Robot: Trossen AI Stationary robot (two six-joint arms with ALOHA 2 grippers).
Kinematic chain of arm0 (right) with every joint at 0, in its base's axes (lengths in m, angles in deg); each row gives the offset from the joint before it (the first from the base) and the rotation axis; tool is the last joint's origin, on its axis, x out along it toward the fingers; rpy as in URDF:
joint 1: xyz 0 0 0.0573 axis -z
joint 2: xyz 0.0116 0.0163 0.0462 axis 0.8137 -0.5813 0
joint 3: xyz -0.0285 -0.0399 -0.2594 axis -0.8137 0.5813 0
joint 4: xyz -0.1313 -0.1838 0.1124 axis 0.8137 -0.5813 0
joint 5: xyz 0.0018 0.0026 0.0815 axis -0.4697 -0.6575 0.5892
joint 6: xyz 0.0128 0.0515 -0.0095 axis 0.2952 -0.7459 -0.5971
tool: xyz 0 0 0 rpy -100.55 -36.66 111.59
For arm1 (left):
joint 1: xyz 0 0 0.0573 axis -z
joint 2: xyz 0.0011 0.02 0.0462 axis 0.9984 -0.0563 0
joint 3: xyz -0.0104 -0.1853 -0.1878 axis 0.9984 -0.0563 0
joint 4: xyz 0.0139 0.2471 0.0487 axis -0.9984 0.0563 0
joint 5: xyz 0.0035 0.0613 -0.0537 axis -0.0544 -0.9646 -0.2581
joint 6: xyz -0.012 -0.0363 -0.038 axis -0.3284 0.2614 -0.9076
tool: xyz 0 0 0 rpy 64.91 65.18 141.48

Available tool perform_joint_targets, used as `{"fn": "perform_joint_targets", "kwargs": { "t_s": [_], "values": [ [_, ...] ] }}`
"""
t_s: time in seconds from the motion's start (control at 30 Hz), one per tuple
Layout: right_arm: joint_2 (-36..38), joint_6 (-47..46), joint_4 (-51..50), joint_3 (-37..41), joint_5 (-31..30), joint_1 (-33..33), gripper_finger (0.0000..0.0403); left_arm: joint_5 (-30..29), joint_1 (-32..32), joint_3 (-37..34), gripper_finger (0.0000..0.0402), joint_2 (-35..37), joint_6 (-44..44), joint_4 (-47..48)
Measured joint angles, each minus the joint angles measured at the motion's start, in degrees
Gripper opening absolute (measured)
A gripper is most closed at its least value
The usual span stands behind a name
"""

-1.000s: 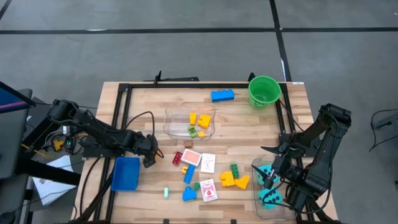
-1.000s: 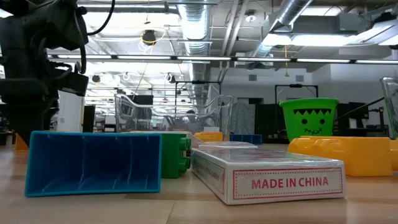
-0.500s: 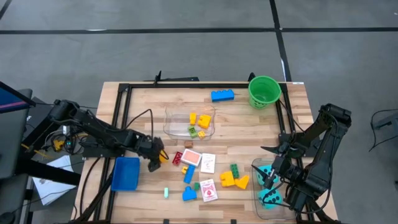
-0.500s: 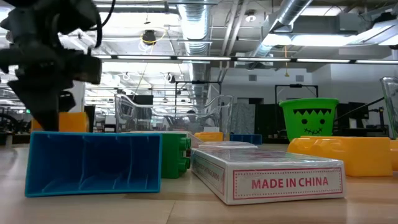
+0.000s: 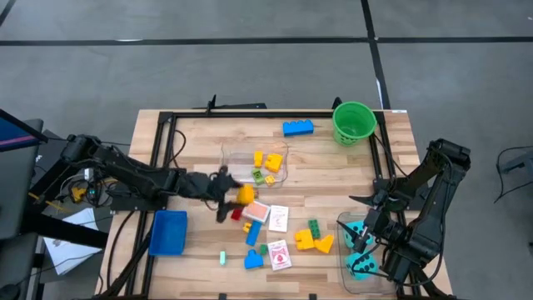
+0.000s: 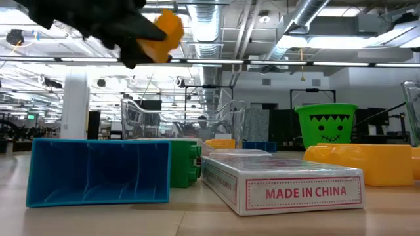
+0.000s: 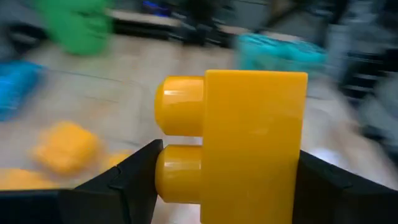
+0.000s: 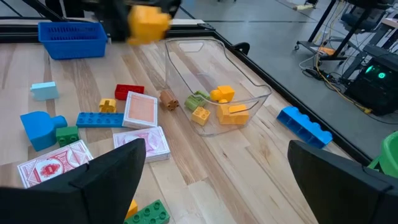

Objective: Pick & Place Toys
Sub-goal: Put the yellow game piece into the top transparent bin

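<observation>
Wooden table (image 5: 333, 179) under two dark arms. Clear tub (image 5: 254, 165) mid-table with a few bricks inside. Left gripper (image 5: 236, 193) raised just beside that tub, above the scattered toys, clamped on a yellow brick (image 5: 246, 194). Right gripper (image 5: 364, 237) waiting, fingers spread wide and empty, over a second tub (image 5: 360, 247) containing teal dice (image 5: 363, 265).

The surface (image 5: 325, 179) is being viewed from overhead, level, and from both wrists; the clear tub (image 5: 254, 166) is being shared.
</observation>
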Motion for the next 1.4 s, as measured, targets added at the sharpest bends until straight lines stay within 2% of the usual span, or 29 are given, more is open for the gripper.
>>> {"fn": "perform_joint_targets", "kwargs": {
  "t_s": [0.17, 0.33, 0.5, 0.83, 1.23, 1.4],
  "values": [
    [0.00, -0.02, 0.02, 0.00, -0.19, -0.02, 0.0384, -6.16, -7.86, -0.02, 0.0258, -0.02, 2.97, -0.52],
    [0.00, -0.02, 0.02, 0.00, -0.42, 0.14, 0.0384, -7.71, -15.38, -0.02, 0.0260, -0.02, 2.16, 0.23],
    [0.00, -0.41, -0.07, 0.00, -0.66, 0.16, 0.0384, -8.90, -19.38, -0.02, 0.0260, -0.71, -1.72, 2.31],
    [0.00, -0.48, -0.36, 0.00, -0.85, 0.14, 0.0384, -8.05, -19.81, -0.09, 0.0261, -5.55, -5.96, 8.72],
    [0.00, -0.48, -0.04, 0.00, -0.83, 0.14, 0.0384, -8.05, -19.81, -0.09, 0.0263, -5.84, -6.01, 8.63],
    [0.00, -0.48, -0.04, 0.00, -0.79, 0.14, 0.0384, -8.04, -19.81, -0.09, 0.0283, -5.84, -6.00, 8.66]
  ]
}}
